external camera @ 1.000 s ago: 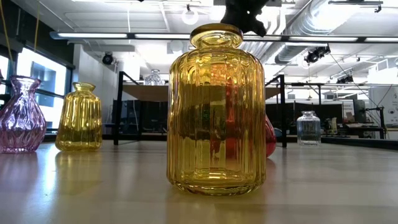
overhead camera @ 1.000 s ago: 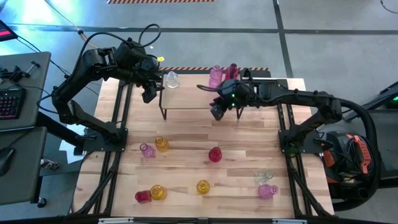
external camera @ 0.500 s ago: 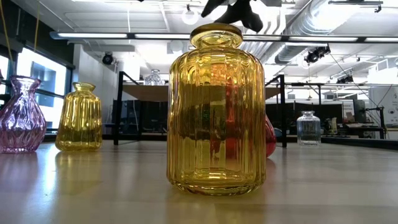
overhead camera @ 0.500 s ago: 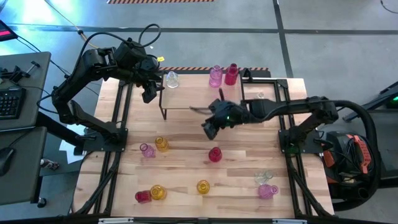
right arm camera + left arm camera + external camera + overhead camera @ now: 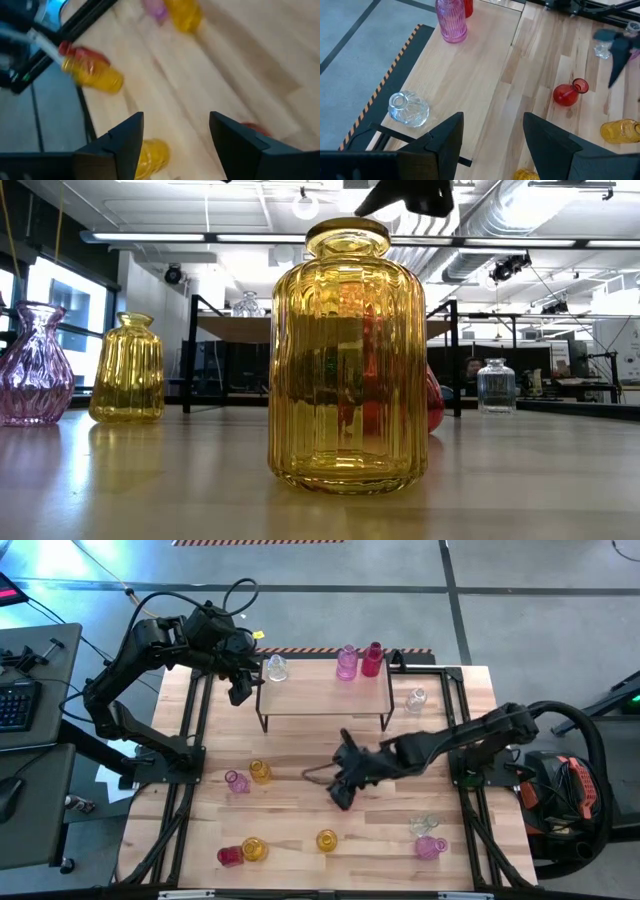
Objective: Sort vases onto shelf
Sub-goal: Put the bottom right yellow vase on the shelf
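Nearest the front edge of the table [image 5: 300,755] stand an amber vase [image 5: 327,839], a second amber vase [image 5: 254,848] with a red one [image 5: 229,856] touching it, and to the right a pink vase [image 5: 429,847] just beside a clear one [image 5: 424,824]. Farther in, a small pink vase [image 5: 236,781] and another amber vase [image 5: 260,772] sit side by side on the left. At mid-table the right gripper [image 5: 340,790] hangs well above the planks, its fingers spread apart and holding nothing, directly above the spot where a round red vase [image 5: 566,94] shows in the left wrist view; from overhead that vase is hidden under the gripper. Beyond it stands the shelf [image 5: 325,696], whose wooden top carries a clear vase [image 5: 276,667] at its left end and a pink vase [image 5: 347,662] and a red vase [image 5: 372,658] together at the back right. A further clear vase [image 5: 416,698] rests on the table just right of the shelf. The left gripper [image 5: 243,680] hovers at the shelf's left end beside the clear vase, its fingers parted and empty.
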`<state>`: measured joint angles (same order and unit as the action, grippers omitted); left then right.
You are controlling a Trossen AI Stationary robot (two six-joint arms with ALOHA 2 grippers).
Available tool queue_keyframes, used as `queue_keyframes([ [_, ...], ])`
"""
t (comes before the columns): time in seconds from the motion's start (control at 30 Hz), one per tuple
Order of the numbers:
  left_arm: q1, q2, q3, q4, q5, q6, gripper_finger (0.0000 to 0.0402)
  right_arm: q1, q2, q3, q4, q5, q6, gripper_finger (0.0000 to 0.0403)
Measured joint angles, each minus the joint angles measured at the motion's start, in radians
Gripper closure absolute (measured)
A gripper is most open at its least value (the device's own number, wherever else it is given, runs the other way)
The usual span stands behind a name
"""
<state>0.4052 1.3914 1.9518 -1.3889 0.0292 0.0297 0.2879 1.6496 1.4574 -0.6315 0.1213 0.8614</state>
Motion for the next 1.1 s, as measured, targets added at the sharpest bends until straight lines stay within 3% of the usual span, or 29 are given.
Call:
queue_keyframes([
  [0.33,0.0,0.0,0.0,0.002,0.0,0.0,0.0204,0.067,0.064,0.0,0.058,-0.106,-0.028,0.0185],
  [0.57,0.0,0.0,0.0,0.002,0.0,0.0,0.0204,0.105,0.076,0.0,0.058,-0.108,0.043,0.0185],
  [0.87,0.0,0.0,0.0,0.002,0.0,0.0,0.0204,0.163,0.206,0.0,0.155,-0.126,0.153,0.0185],
  [1.1,0.0,0.0,0.0,0.002,0.0,0.0,0.0204,0.174,0.229,0.0,0.115,-0.124,0.209,0.0189],
])
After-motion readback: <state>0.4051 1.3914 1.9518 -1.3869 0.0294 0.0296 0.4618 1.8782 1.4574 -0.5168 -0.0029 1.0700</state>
